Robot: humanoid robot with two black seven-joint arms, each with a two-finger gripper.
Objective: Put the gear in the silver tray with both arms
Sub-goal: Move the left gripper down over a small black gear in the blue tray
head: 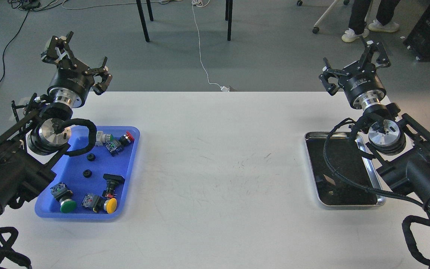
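Note:
Two small black gears lie in the blue tray (125, 175) at the left: one gear (91, 157) farther back, the other gear (87, 173) just in front of it. The silver tray (311, 164) sits at the right of the white table, its dark bottom holding nothing I can make out. My left gripper (76, 59) hangs open above the table's back left corner, behind the blue tray. My right gripper (355, 59) is open above the back right edge, behind the silver tray. Neither holds anything.
The blue tray also holds several push-button switches: green (67, 206), yellow (111, 205), red (128, 136) and a black one (112, 180). My right arm's cable (329, 157) crosses over the silver tray. Beyond the table are chair legs, floor cables and a person's feet (353, 34).

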